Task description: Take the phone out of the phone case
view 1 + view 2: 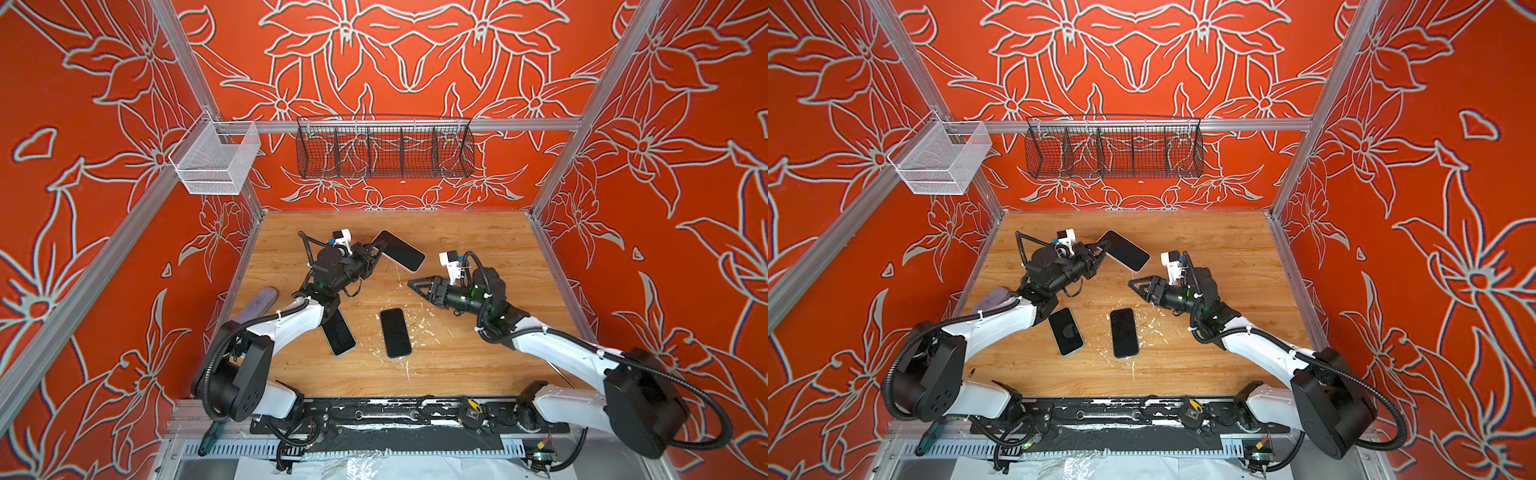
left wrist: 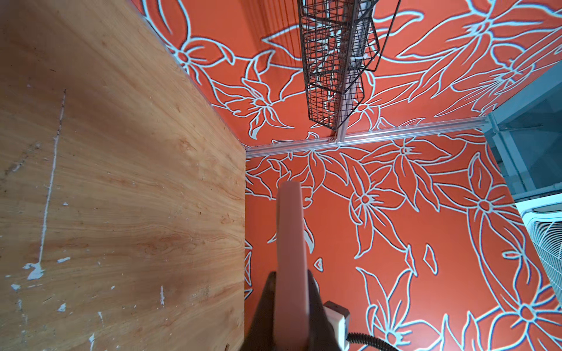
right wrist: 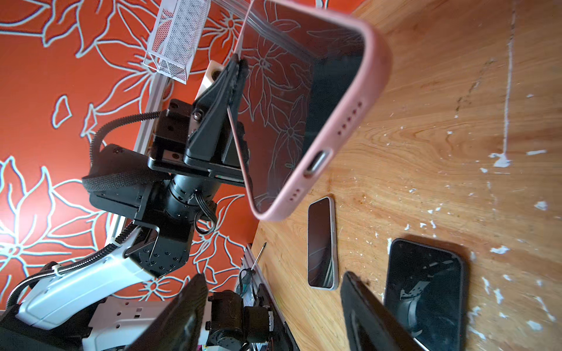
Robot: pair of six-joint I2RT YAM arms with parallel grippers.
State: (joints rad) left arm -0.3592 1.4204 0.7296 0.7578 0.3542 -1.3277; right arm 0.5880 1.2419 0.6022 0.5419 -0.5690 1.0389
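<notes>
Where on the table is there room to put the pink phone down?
Bare table along the back wall, and the near strip before the black rail. Crowded: the middle, where the black phone and white-edged phone lie.

Bright even light, soft shadows; wide-angle warp at edges; nearby fingers (image 3: 185, 316) blurred.

Wooden table (image 1: 478, 365) with black phone (image 1: 395, 332) and white-edged phone (image 1: 340, 337) flat

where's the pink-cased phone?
In both top views the pink-cased phone hangs above the far middle of the table in the left tool; right tool close by, apart.
</notes>
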